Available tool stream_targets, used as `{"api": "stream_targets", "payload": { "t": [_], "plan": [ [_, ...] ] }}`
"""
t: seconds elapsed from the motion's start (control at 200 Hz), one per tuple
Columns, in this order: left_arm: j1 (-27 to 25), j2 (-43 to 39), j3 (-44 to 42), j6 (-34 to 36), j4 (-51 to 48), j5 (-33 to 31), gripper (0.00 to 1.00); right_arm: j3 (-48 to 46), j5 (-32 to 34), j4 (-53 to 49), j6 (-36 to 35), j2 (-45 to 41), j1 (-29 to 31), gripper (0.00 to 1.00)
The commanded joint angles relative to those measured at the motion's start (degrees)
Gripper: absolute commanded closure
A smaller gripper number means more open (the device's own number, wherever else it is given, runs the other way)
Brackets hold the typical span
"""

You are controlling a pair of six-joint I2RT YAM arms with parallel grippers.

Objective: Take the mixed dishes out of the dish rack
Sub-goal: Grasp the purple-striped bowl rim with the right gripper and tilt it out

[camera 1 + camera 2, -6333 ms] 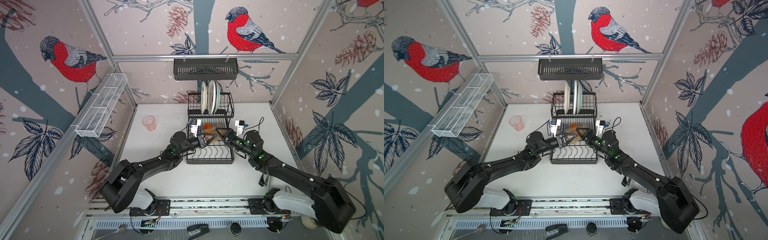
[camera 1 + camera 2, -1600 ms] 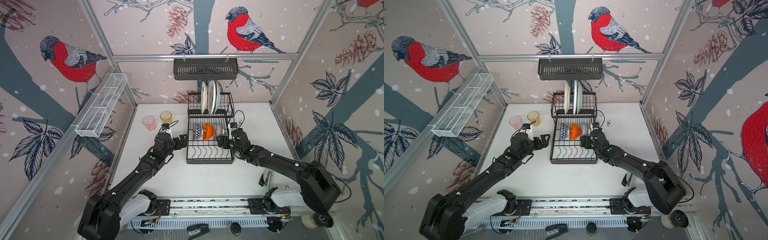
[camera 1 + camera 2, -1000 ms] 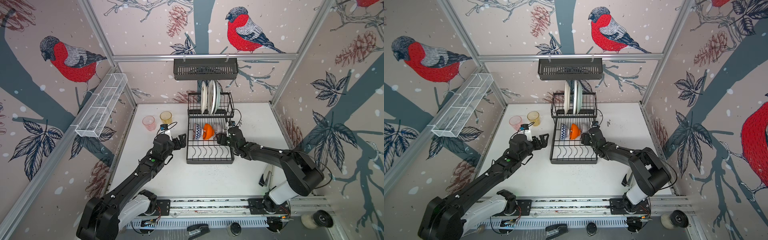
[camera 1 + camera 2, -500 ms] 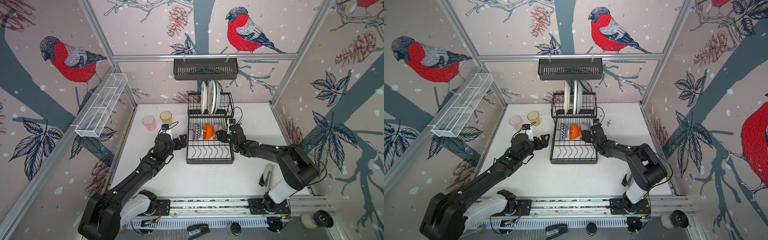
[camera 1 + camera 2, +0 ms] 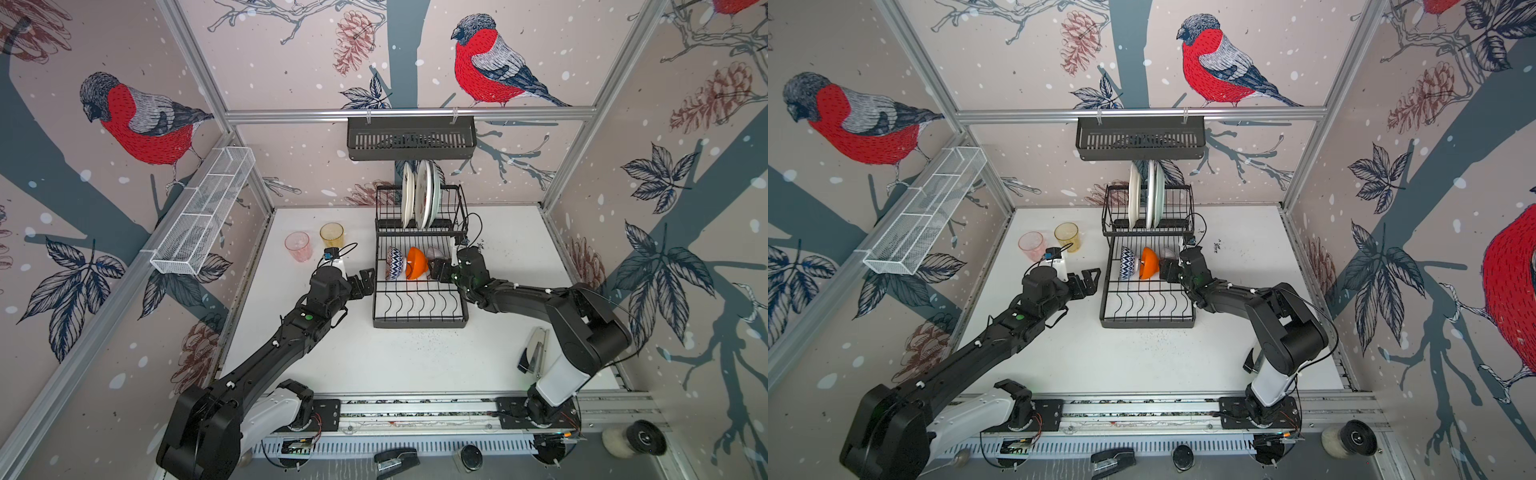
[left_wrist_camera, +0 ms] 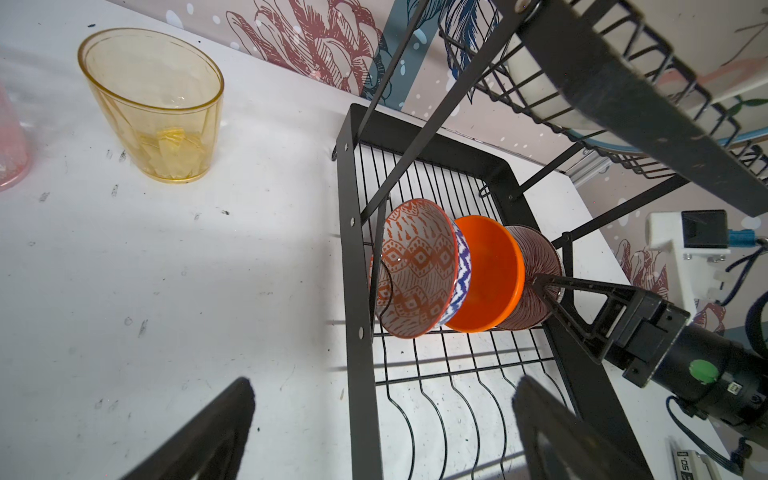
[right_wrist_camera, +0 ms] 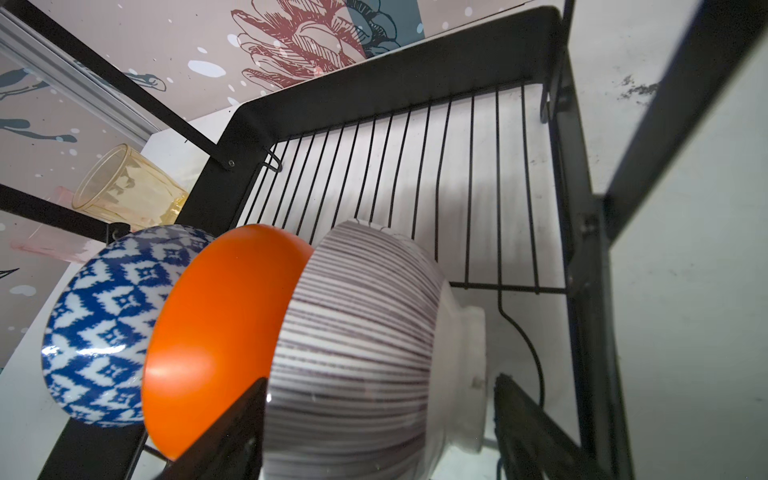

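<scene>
Pink tumbler [image 5: 298, 246] and amber tumbler [image 5: 332, 235] are seen upright on the worktop [image 5: 395, 357], left of the rack and already unloaded.

Left pincer [image 5: 368, 280] is held just outside the left rail of the dish rack [image 5: 419, 323]. Its jaws are spread wide, nothing is gripped, and it is aimed at the bowls.

Three bowls are stood on edge in one row across the lower tray: blue-patterned bowl [image 7: 104, 324], orange bowl [image 7: 216, 332], striped bowl [image 7: 365, 332]. They are nested close. The row axis runs left to right, with mouths turned to the left arm and feet turned to the right arm. Plates [image 5: 417, 199] are left upright in the raised basket behind.

Right pincer [image 5: 437, 268] is placed astride the striped bowl. It is judged open and not yet clamped: one finger is seen at the seam with the orange bowl, the other past the foot with a gap showing.

Step in hand is judged to be the grasp of the striped bowl. It is the rightmost bowl, nearest the right arm, and lies between the right jaws. The closing line runs along the bowl's axis, rim side to foot.

Risk: the orange bowl may be dragged or tipped by the seam-side finger when the striped bowl is lifted, so the lift should be taken away from the row.
</scene>
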Motion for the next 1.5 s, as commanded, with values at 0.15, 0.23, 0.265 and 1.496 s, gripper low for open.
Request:
{"api": "stream_targets", "payload": {
  "t": [0.15,0.23,0.265,1.496],
  "plan": [
    [-0.01,-0.13,0.35,0.24,0.8,0.55,0.03,1.24,2.38,-2.93,-1.54,1.67,1.86,0.21],
    [0.04,0.06,0.32,0.18,0.9,0.65,0.03,1.15,2.9,-2.67,-1.91,1.64,2.08,0.23],
    [0.0,0.17,0.31,0.08,0.94,0.81,0.03,1.07,3.23,-2.54,-1.93,1.65,2.18,0.24],
    [-0.01,2.69,1.32,-0.66,0.63,3.19,0.03,0.99,26.82,-3.17,-12.96,-0.88,10.74,0.54]
  ]
}}
